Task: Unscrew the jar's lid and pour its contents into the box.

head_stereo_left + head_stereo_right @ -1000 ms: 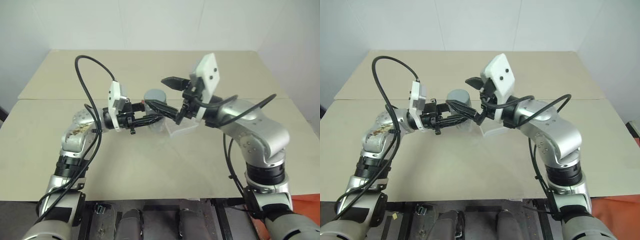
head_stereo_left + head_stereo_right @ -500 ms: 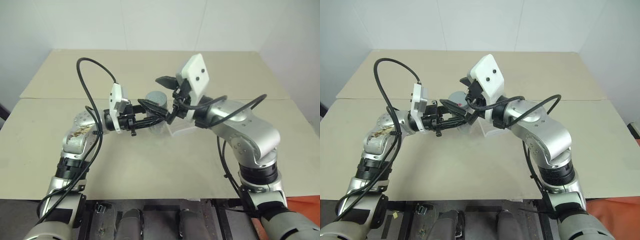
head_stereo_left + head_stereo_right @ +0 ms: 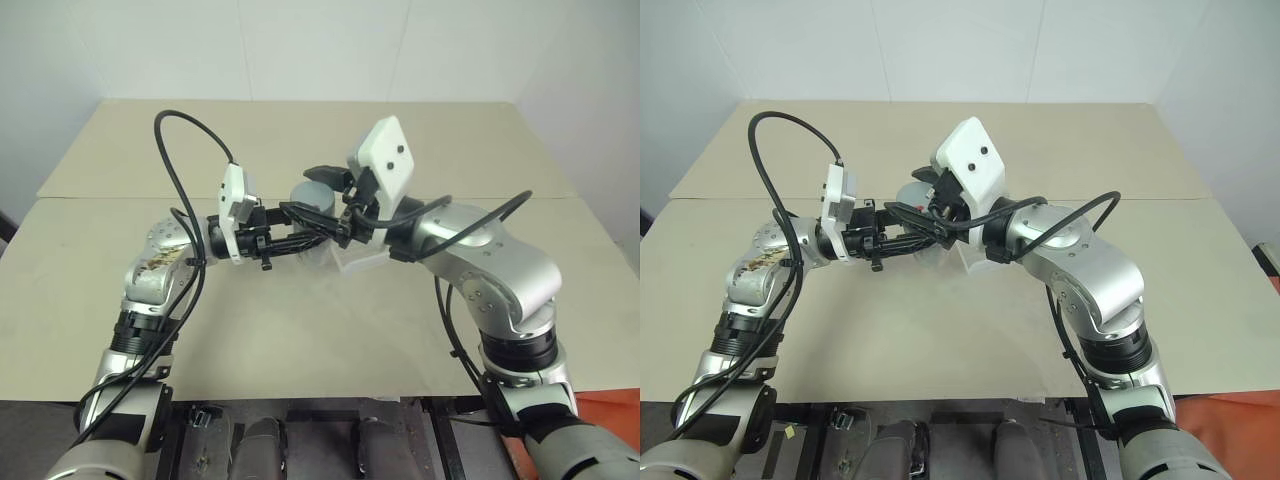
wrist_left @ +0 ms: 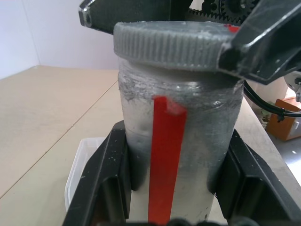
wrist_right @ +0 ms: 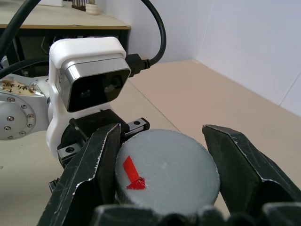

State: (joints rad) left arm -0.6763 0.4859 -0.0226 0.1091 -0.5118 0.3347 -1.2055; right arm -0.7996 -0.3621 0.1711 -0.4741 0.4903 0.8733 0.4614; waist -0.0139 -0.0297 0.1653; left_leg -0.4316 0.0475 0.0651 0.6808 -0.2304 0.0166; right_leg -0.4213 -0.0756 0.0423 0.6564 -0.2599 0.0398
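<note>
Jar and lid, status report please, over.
Left gripper shut on jar, held above table. Right gripper closed on lid, lid not yet off. Box waiting beneath. Nothing in the way.

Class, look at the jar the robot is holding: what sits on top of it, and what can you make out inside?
The grey lid sits on the jar, with the right gripper closed around it. The frosted wall, red label and the left gripper hide whatever is inside.

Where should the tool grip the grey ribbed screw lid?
On the grey ribbed screw lid's ridged side rim, coming from above with a finger on each side. The left tool already holds the clear jar upright below, leaving the rim exposed.
</note>
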